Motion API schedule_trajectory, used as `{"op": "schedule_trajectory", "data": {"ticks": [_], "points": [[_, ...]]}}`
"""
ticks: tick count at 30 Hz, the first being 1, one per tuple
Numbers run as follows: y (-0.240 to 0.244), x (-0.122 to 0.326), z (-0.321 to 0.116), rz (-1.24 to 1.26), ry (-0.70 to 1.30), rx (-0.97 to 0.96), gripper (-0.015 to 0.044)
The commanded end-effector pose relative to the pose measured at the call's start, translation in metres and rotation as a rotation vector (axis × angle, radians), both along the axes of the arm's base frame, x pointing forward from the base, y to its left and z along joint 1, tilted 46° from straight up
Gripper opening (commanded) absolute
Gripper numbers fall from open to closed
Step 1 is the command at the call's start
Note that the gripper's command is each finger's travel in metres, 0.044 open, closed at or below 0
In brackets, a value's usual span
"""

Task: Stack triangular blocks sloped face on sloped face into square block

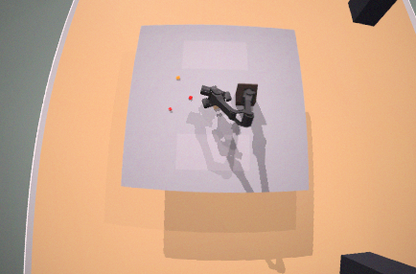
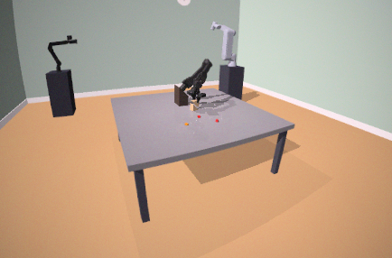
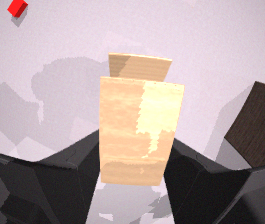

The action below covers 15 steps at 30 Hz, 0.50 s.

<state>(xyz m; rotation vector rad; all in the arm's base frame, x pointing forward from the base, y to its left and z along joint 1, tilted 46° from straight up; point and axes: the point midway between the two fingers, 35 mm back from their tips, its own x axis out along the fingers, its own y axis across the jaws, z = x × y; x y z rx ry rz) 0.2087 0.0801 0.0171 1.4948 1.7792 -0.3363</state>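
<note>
My gripper is shut on a pale wooden triangular block, its broad face toward the wrist camera. The other wooden triangular block stands on the table. In the wrist view only its far part shows past the held block's upper edge; the rest is hidden behind the held block. The held block is above it, and I cannot tell whether the two touch or how their slopes meet. In the top view the arm covers most of both blocks.
A dark brown box stands at the arm's base, right of the blocks in the wrist view. Two small red cubes and an orange piece lie on the table.
</note>
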Motion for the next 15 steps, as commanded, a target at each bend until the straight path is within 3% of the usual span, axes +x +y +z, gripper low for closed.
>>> {"op": "schedule_trajectory", "data": {"ticks": [1,15], "points": [[0.0006,0.0004,-0.0001,-0.005,0.002,0.005,0.0000],[0.0042,0.0018,-0.0078,-0.005,0.002,0.005,0.0000]]}}
